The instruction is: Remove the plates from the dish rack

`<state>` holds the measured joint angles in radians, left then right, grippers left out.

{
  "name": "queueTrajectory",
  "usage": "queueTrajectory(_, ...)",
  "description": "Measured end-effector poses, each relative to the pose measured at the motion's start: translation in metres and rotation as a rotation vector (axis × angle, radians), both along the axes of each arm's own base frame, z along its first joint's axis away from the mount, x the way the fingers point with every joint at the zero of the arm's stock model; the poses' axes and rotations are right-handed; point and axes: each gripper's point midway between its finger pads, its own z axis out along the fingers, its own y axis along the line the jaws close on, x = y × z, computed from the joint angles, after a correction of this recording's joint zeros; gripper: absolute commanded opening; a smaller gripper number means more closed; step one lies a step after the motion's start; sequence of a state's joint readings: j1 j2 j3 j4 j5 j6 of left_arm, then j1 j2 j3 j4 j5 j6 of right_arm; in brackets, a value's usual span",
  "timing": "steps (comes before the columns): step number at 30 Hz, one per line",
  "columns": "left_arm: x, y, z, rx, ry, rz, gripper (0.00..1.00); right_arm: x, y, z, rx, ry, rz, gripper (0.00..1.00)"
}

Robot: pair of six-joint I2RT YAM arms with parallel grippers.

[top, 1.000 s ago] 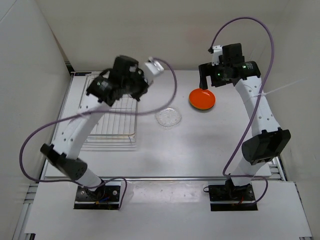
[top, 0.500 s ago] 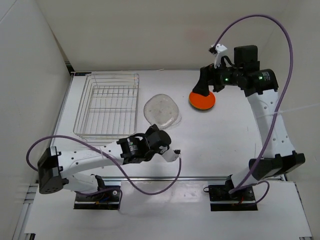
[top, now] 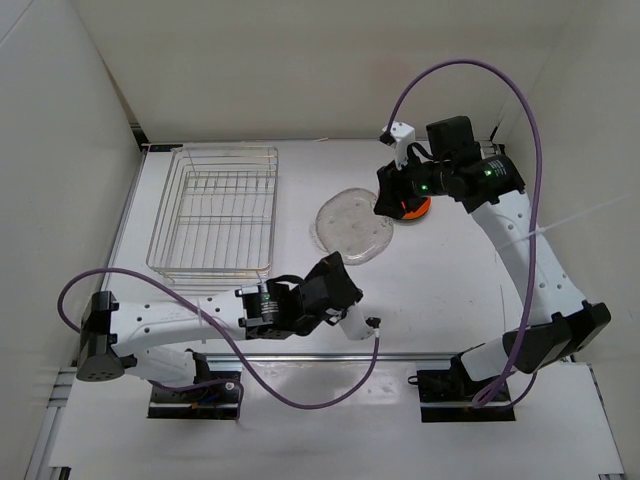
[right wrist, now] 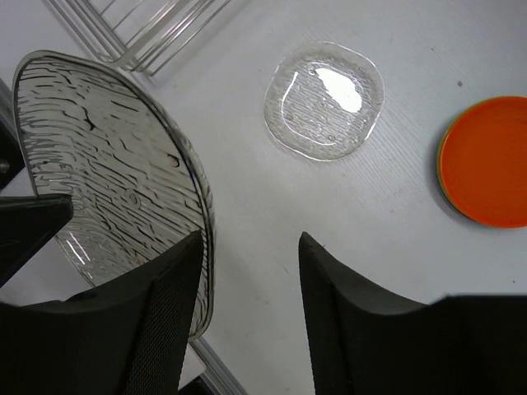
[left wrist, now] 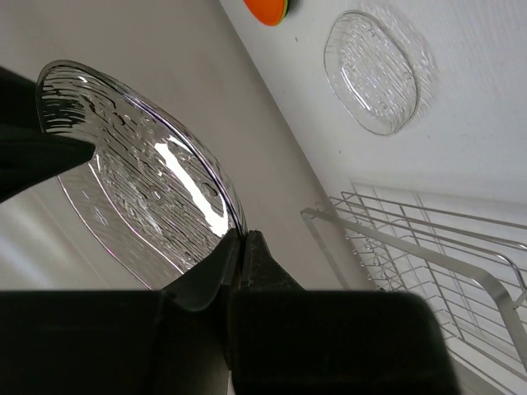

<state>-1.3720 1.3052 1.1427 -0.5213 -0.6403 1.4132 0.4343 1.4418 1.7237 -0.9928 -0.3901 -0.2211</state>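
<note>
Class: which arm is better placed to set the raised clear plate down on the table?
Likely right: the left jaws grip the clear plate's rim; the right jaws stand open to take it over.

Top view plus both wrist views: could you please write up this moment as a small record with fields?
left gripper: shut on held clear plate, pinching its rim
held clear plate: raised off the table, tilted, between the two grippers
right gripper: open, one finger beside the held plate's rim; contact cannot be told
lying clear plate: flat on the table, between rack and orange plate
orange plate: flat on the table, partly hidden by the right gripper in the top view
rack: on the table's left; no plate seen in it
</note>
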Motion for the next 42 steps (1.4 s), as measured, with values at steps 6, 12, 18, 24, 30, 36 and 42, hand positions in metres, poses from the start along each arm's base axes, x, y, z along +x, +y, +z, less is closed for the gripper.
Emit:
queueTrajectory(6, -0.001, -0.004, -0.013, 0.038, 0.021, 0.003, 0.11, 0.002, -0.002, -0.002, -0.013, -0.004, -0.014, 0.39)
queueTrajectory(12, -0.001, -0.006, -0.017, 0.044, 0.027, 0.006, 0.11, 0.0, -0.003, -0.012, -0.024, 0.023, -0.017, 0.36)
queueTrajectory(18, 0.0, -0.011, -0.017, 0.032, 0.021, 0.005, 0.11, -0.003, -0.001, -0.013, -0.012, 0.037, 0.0, 0.34)
queueTrajectory(24, 0.001, -0.016, -0.02, 0.036, 0.017, 0.002, 0.12, -0.006, 0.002, -0.012, 0.002, 0.042, 0.021, 0.0)
queueTrajectory(30, 0.01, -0.013, -0.019, 0.031, 0.012, 0.023, 0.83, -0.006, 0.002, -0.012, 0.005, 0.045, 0.017, 0.0)
queueTrajectory(36, 0.017, 0.005, -0.029, 0.069, 0.041, 0.086, 1.0, 0.011, -0.006, -0.015, -0.05, -0.001, -0.038, 0.0)
queueTrajectory(42, 0.037, 0.056, -0.034, 0.17, 0.121, 0.28, 1.0, 0.071, -0.008, -0.041, -0.153, -0.001, -0.111, 0.0)
